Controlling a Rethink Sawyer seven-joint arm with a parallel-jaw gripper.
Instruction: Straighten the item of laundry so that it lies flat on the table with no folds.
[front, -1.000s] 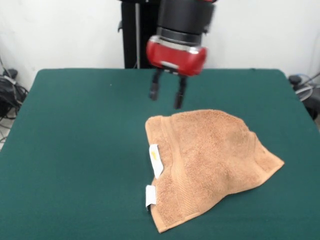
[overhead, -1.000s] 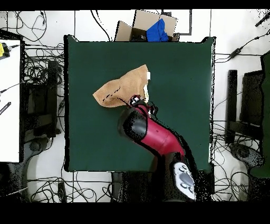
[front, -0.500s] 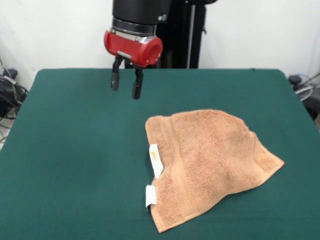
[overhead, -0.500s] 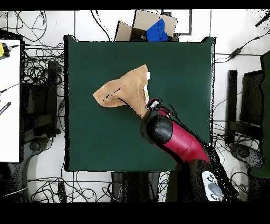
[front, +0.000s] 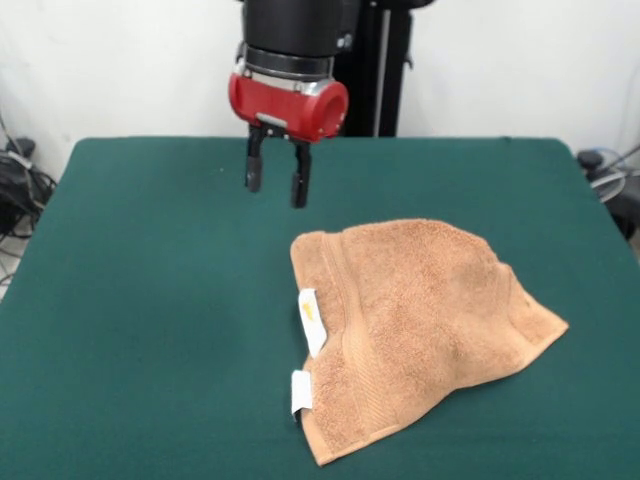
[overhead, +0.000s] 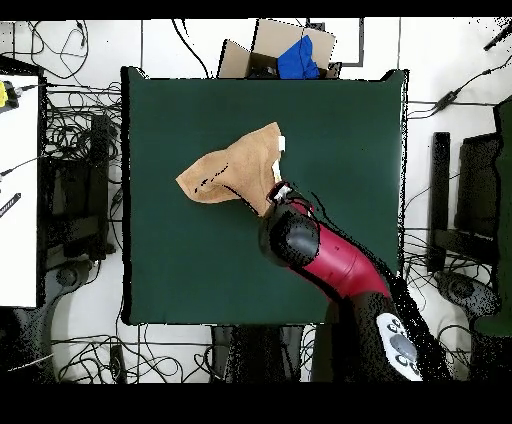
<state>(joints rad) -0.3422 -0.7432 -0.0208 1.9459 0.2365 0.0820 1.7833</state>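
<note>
I have the gripper (front: 275, 185) hanging above the tabletop (front: 150, 300) in the upper middle of the front view, jaws apart and holding nothing. The towel (front: 415, 320) lies rumpled in the lower right of that frame, its banded edge with two white tags (front: 312, 322) facing left. Its upper-left corner is the nearest part, just below and right of the jaws. The towel's long axis runs from that corner down toward the right point. I judge the next reach goes down-right to that corner.
</note>
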